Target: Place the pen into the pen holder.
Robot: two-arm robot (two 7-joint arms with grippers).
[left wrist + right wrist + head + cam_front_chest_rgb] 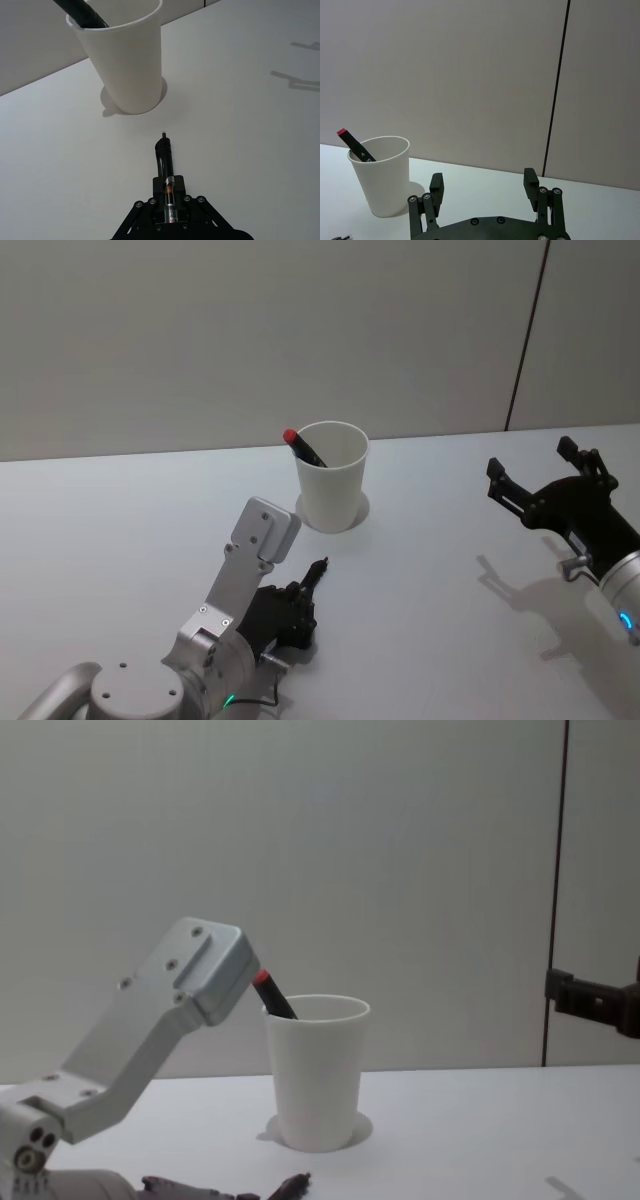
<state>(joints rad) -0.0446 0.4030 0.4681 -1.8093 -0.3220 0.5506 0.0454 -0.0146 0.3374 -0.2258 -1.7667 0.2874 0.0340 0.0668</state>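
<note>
On white table [450, 540], pen holder [332, 480] (grey wall [250, 330] behind)

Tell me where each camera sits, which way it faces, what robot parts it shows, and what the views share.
Head: high on the robot, looking down at the table; shows left end effector and right end effector.
Chest: low on the body, looking level across; left arm looms.
Left wrist: looks along the gripped pen toward the pen holder.
Right wrist: faces the wall; its open fingers show.
Shared: all four see the pen holder with a red-capped pen inside.
</note>
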